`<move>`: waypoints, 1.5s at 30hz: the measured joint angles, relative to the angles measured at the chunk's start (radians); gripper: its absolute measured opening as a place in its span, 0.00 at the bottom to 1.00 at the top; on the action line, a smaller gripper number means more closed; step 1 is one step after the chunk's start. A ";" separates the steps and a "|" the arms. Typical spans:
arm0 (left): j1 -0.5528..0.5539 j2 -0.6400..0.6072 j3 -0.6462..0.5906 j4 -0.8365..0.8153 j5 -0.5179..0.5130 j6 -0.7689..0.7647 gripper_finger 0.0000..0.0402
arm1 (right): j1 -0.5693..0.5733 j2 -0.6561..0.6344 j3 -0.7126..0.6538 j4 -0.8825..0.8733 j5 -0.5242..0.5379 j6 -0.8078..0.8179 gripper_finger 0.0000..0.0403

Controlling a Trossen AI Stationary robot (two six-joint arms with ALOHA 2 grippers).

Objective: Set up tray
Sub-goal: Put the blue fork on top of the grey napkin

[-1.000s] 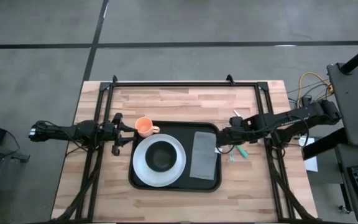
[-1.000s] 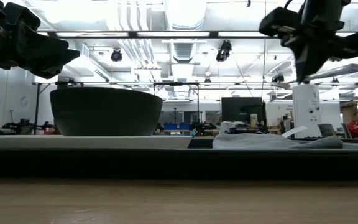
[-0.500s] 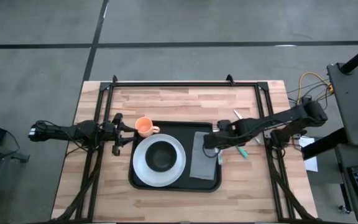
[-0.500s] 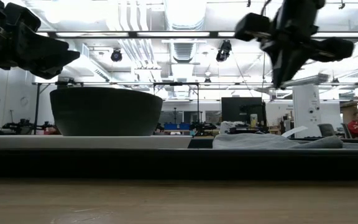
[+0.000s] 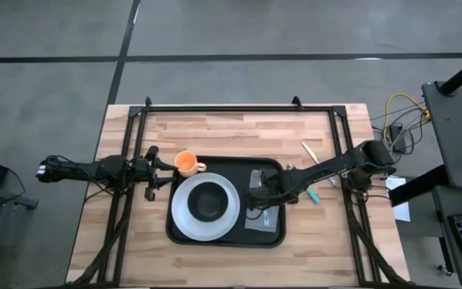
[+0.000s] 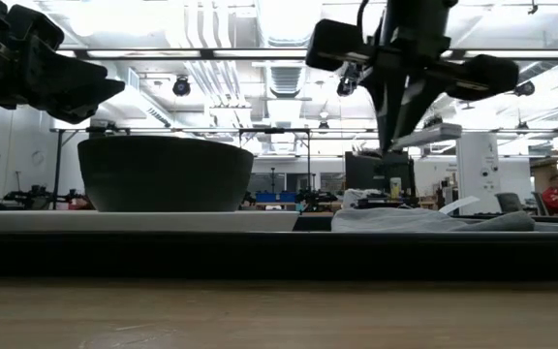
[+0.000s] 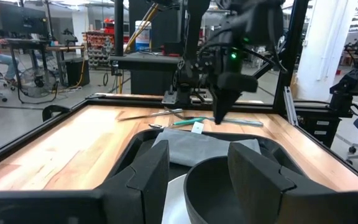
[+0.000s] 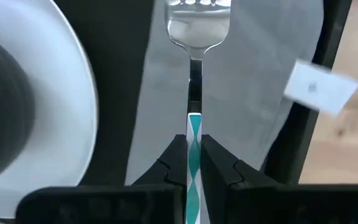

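Pinching a fork [image 8: 193, 81] by its striped handle, the right gripper [image 8: 193, 163] is hovering over the grey napkin [image 8: 241, 93] on the tray [image 5: 215, 164] at mid-table; it should be lowering level, tines lengthwise along the cloth; the left gripper [image 7: 197, 177], half-spread, is waiting beside the bowl [image 7: 222, 193].

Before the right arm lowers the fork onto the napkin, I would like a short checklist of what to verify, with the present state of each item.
1. Fork held firmly: ok. The right gripper is shut on its teal-patterned handle.
2. Fork above the napkin: ok. In the right wrist view its prongs lie over the grey cloth, beside the white plate.
3. Napkin inside the tray: ok, seen from above.
4. Napkin lying flat: cannot tell. The low view shows some folds.
5. Left gripper out of the way: ok. It waits at the tray's left edge, near the orange cup.
6. Height of the fork above the napkin: still several centimetres.
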 joint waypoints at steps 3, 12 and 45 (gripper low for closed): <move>0.000 0.001 0.000 0.000 0.000 0.000 0.36 | 0.026 0.023 -0.004 0.004 -0.015 0.059 0.03; 0.000 0.010 0.000 -0.001 0.000 0.000 0.36 | 0.048 0.046 -0.015 0.008 -0.036 0.143 0.03; 0.000 0.013 0.000 -0.002 0.000 0.000 0.36 | 0.032 0.050 -0.231 0.299 0.062 0.164 0.03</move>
